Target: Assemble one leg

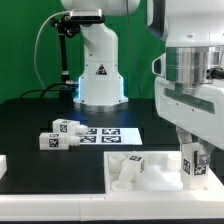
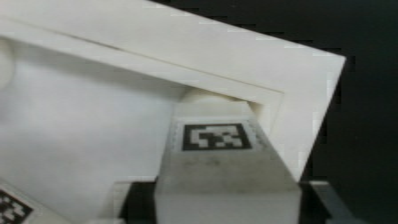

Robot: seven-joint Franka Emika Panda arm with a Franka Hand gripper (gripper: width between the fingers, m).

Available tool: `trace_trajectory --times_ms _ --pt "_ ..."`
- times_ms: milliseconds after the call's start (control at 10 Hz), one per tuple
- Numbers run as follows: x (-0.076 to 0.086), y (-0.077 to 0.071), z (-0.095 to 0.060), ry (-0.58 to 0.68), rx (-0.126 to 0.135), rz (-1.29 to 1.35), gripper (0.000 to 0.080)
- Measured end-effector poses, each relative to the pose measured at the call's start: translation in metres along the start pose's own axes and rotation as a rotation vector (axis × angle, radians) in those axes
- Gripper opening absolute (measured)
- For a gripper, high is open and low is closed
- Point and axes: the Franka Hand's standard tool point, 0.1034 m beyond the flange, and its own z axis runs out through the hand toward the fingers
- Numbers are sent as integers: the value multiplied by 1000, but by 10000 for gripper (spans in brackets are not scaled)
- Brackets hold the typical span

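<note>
My gripper (image 1: pixel 190 160) is shut on a white leg (image 1: pixel 189 166) and holds it upright over the right corner of the large flat white panel (image 1: pixel 160 183). In the wrist view the leg (image 2: pixel 217 150) with its square tag runs out between my dark fingers (image 2: pixel 143 203), and its far end sits right at the panel's raised corner edge (image 2: pixel 267 85). I cannot tell whether it touches the panel. Another tagged leg (image 1: pixel 134 165) rests on the panel at its left. Two more legs (image 1: pixel 68 127) (image 1: pixel 55 141) lie on the black table at the exterior view's left.
The marker board (image 1: pixel 112 133) lies flat behind the panel. The arm's white base (image 1: pixel 100 75) stands at the back. A white part (image 1: pixel 3 166) shows at the exterior view's left edge.
</note>
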Motion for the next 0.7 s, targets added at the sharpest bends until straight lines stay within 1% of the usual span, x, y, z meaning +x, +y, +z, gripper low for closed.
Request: trace_trajectory --times_ms 100,200,300,400,500,700 --pt "0 0 0 0 0 -24 285" --pt "0 0 0 0 0 -44 418" --pt "0 0 0 0 -1 -104 418" --pt "-1 0 1 -1 -1 -224 551" --pt "-4 0 1 3 -3 -358 629" --pt "-8 -1 1 13 -3 -655 643"
